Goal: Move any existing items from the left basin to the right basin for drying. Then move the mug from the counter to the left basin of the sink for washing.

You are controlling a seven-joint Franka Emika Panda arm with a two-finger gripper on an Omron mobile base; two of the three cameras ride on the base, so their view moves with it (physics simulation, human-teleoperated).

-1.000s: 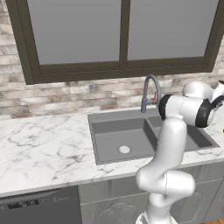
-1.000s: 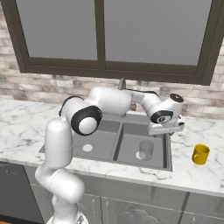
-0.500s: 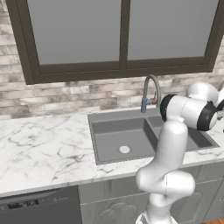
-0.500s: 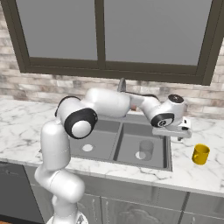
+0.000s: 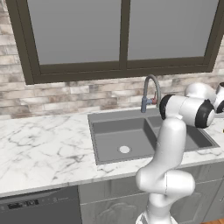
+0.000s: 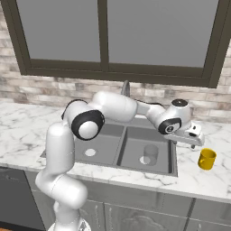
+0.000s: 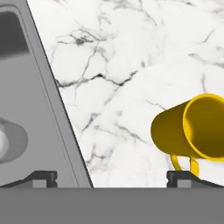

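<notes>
Pincer (image 6: 196,140) is spread wide beside the mug (image 6: 207,159), so a sloppy approach could tip it over on the table (image 6: 203,180).

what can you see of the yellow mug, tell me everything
The mug is small, bright yellow and cylindrical, glossy like glazed ceramic, with a thin loop handle and an open mouth; it looks empty. It stands upright on the white marble counter, to the right of the sink and clear of its rim. Nothing touches it: the gripper hangs open above and just to its left.
</notes>
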